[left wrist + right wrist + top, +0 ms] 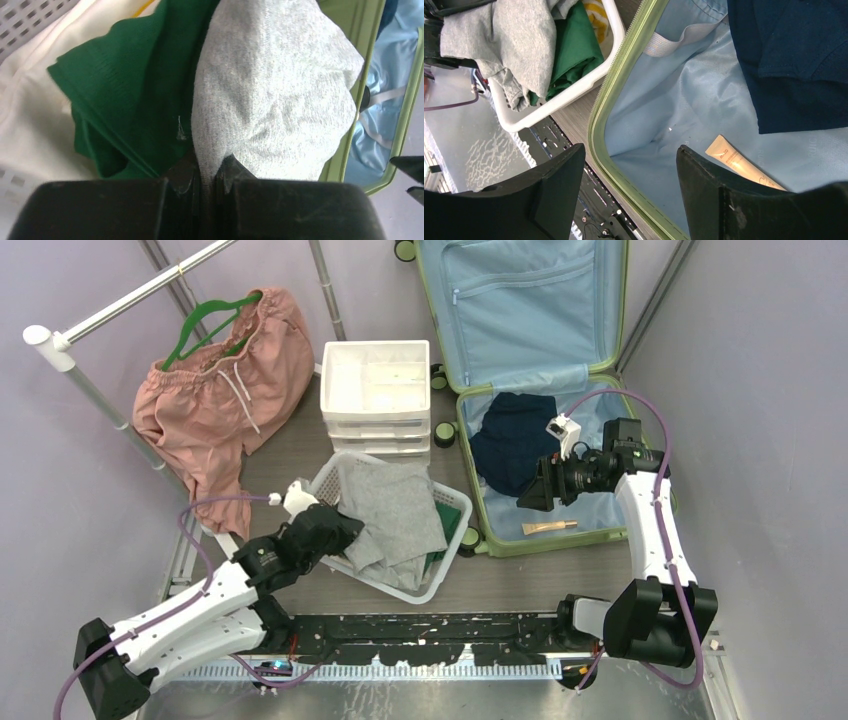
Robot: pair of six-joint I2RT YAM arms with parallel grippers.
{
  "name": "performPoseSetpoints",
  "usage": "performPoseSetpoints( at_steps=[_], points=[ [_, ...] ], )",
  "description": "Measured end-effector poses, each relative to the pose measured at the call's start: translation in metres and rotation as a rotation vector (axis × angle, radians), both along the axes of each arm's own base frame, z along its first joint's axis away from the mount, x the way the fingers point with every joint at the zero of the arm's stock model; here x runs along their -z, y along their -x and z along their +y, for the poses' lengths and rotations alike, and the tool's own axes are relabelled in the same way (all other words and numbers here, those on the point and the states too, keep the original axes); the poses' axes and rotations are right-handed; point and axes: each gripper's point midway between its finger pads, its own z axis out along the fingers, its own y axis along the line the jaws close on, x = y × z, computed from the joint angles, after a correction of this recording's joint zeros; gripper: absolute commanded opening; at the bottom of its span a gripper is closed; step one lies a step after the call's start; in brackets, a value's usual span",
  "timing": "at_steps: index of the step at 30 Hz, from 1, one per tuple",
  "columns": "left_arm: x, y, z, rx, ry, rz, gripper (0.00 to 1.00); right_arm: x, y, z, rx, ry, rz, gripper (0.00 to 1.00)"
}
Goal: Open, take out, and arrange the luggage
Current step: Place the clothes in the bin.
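Suitcase (530, 300) lies open at the right rear of the table, lid raised against the back, lower half flat beside the basket (440, 580). Its blue lining holds 1 navy garment (512, 440) and 1 beige tube (744, 167); the tube's print is too blurred to read. Right gripper (631, 170) hangs over the lower half near the green rim, fingers spread wide, holding nothing. Left gripper (205, 175) is at the basket, fingers pinched closed on a fold of grey cloth (270, 90), which lies over a green cloth (130, 100). No brand or label is readable elsewhere.
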Motion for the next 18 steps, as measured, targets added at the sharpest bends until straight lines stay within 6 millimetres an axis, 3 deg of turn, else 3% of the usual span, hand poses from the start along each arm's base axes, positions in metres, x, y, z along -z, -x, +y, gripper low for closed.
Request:
performPoseSetpoints(
  at_steps=[10, 13, 16, 18],
  points=[
    [-0.002, 0.004, 0.005, -0.233, 0.23, 0.134, 0.03, 0.004, -0.001, -0.001, 0.003, 0.005, 0.014, 0.73],
    [0.004, 0.005, 0.0, -0.269, 0.294, 0.18, 0.17, 0.006, -0.002, -0.003, 0.009, 0.018, 0.022, 0.73],
    [0.011, 0.006, -0.006, -0.285, 0.318, 0.227, 0.45, 0.008, -0.008, -0.008, 0.026, 0.039, 0.035, 0.73],
    [0.016, 0.009, -0.009, -0.294, 0.324, 0.269, 0.55, 0.01, -0.015, -0.012, 0.05, 0.058, 0.042, 0.73]
  ],
)
